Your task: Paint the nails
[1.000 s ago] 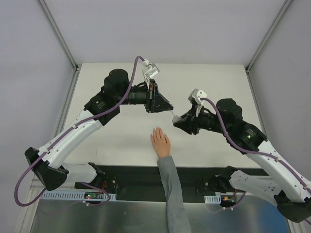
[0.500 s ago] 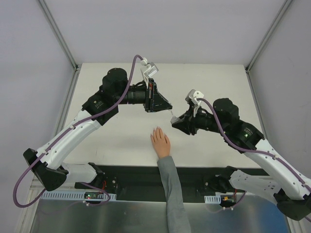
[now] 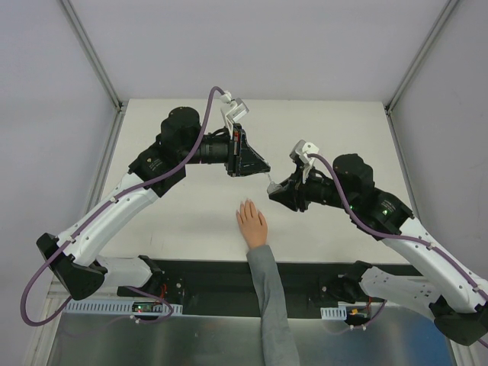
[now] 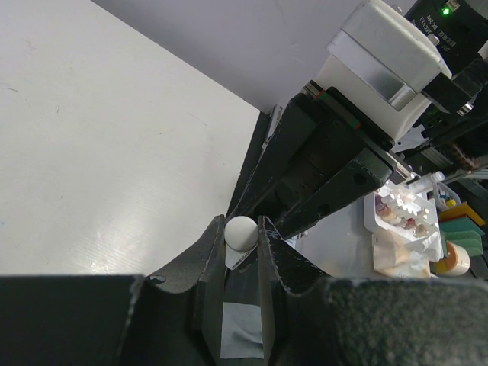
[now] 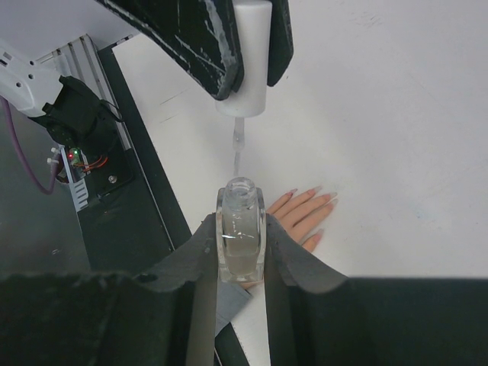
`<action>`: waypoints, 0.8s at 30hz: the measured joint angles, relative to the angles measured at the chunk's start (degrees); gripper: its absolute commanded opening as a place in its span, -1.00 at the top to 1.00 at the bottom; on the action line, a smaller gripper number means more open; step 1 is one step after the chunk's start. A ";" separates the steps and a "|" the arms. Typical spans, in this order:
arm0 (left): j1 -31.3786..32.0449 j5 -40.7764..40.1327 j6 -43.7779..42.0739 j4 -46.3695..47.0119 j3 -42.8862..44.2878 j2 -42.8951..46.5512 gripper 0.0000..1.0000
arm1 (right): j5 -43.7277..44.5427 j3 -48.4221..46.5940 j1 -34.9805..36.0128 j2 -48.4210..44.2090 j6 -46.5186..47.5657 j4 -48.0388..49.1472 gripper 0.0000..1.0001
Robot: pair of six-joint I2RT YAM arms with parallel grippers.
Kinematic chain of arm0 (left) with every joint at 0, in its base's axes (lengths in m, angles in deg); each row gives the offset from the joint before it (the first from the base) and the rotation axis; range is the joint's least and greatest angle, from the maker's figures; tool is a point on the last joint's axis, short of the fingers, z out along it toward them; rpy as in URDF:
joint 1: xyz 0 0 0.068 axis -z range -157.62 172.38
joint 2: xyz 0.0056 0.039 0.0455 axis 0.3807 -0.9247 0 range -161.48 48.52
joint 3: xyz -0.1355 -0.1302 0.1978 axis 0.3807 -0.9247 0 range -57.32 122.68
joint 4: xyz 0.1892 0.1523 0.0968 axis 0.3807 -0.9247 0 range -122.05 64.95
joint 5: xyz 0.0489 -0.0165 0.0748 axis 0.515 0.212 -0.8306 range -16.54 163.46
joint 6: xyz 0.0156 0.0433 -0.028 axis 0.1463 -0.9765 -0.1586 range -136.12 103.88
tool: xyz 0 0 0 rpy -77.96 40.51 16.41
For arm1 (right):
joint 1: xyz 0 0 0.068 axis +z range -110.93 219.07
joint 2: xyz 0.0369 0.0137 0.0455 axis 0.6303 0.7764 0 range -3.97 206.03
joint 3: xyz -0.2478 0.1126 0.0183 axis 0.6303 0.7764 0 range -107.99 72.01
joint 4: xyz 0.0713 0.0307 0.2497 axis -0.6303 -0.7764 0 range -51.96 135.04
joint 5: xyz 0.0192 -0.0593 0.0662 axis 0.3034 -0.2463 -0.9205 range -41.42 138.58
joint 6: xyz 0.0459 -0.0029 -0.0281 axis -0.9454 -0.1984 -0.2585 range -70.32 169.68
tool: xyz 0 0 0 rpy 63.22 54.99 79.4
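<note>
Two hands, split roles: right carries the supply, left carries the applicator.
Right hand point(image 5: 242, 229): closed on the small clear glass bottle point(image 5: 242, 255), pads on its two flat sides. The bottle is upright with its open neck up, so nothing spills and the neck stays free for dipping.
Left hand point(image 4: 240, 245): nearly closed, pinching the white cylindrical cap point(image 5: 250, 69) across its body, with the thin clear brush stem point(image 5: 237, 149) hanging straight down.
Brush vs bottle: stem tip is just above the neck and on its axis; can't tell if it touches the rim. Reads as putting the brush back into the bottle.
Bottle position: looks lifted off the white tabletop point(image 5: 381, 114), near the fingertips. Probably to keep the travel from dip to nail short.
Nails point(image 5: 329, 200): on the fingertips of the pale peach-pink hand in a grey sleeve point(image 3: 252, 223), same tone as the skin. The hand lies flat and palm down on the tabletop, fingers together and pointing away from the arm bases. It sits just short of where the two robot hands meet, so the nails face up and can be reached from above.
Progress: can't see any coat on the nails, and the liquid is clear, so it might not show. Judging that the strokes are done.
Next: the left hand has to bring the brush down into the bottle, then let go of the cap.
Risks: drips on the way and a thin stem flexing.
</note>
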 measured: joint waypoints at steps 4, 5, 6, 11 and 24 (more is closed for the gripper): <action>0.00 0.04 0.00 0.00 0.00 -0.02 1.00 | 0.00 0.00 0.02 0.04 0.00 0.02 1.00; 0.00 0.07 0.00 0.00 0.00 -0.02 1.00 | 0.00 0.00 0.02 0.07 0.00 0.02 0.99; 0.00 0.07 0.00 0.00 0.00 -0.02 1.00 | 0.00 0.00 0.02 0.09 0.00 0.04 0.99; 0.00 0.07 0.00 0.00 0.00 -0.13 1.00 | 0.00 0.00 0.22 0.11 0.00 0.42 0.99; 0.00 0.13 0.02 -0.02 0.00 -0.37 1.00 | 0.00 -0.59 0.31 0.22 0.00 0.87 0.99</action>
